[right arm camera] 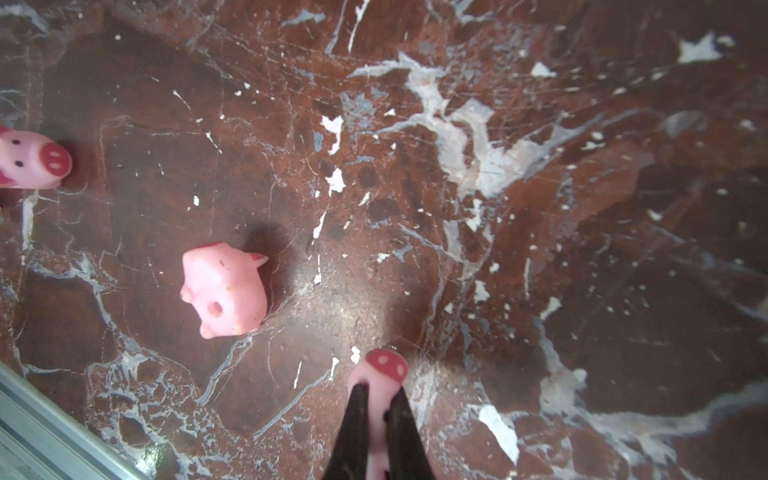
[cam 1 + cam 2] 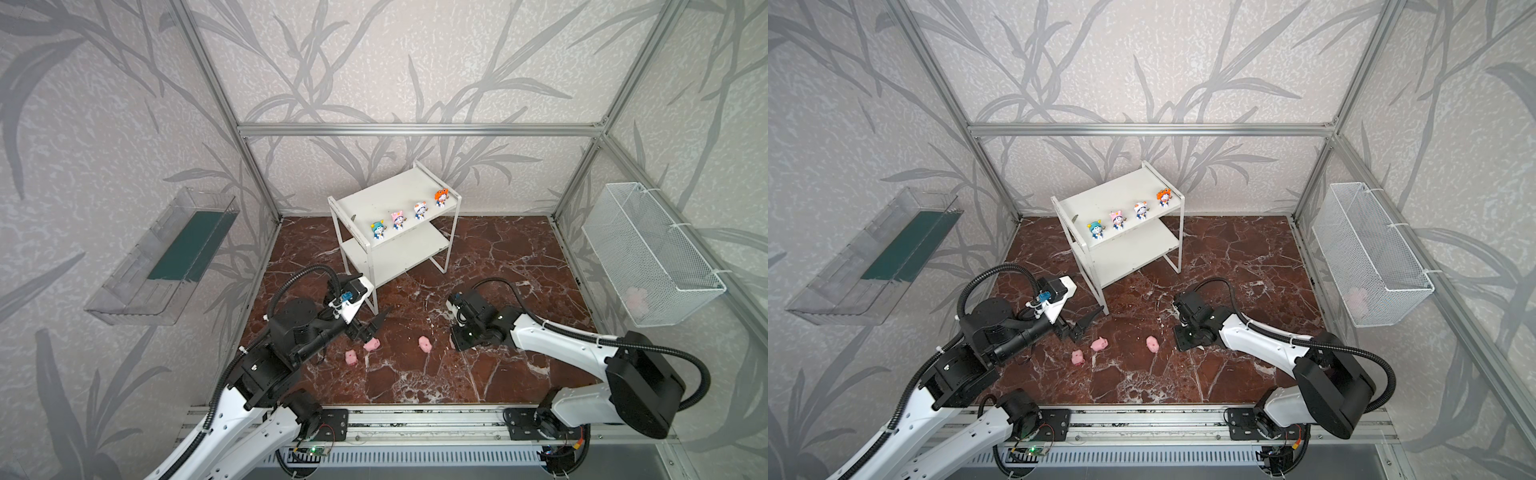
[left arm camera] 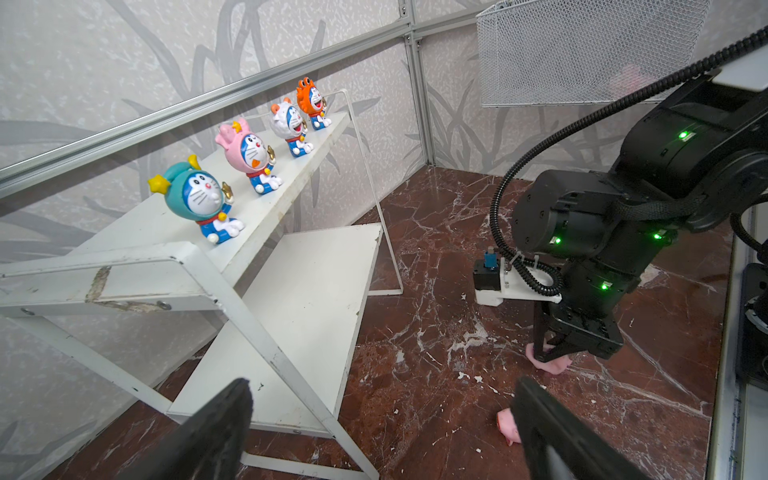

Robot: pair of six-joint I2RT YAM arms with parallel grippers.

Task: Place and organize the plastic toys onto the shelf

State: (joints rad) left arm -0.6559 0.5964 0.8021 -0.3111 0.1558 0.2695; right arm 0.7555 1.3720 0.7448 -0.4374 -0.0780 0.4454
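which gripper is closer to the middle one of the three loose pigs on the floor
Left. The left gripper hangs open right by the middle pig; the right gripper is farther off, past the tipped pig, shut on a fourth pig.

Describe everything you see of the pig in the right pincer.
The pig is small, pale pink and rubbery-looking, with a red round snout bearing two pale nostril dots. The right pincer is shut on it, black fingers pressing both flanks. It seems to rest on the brown marble floor, snout pointing away from the pincer.
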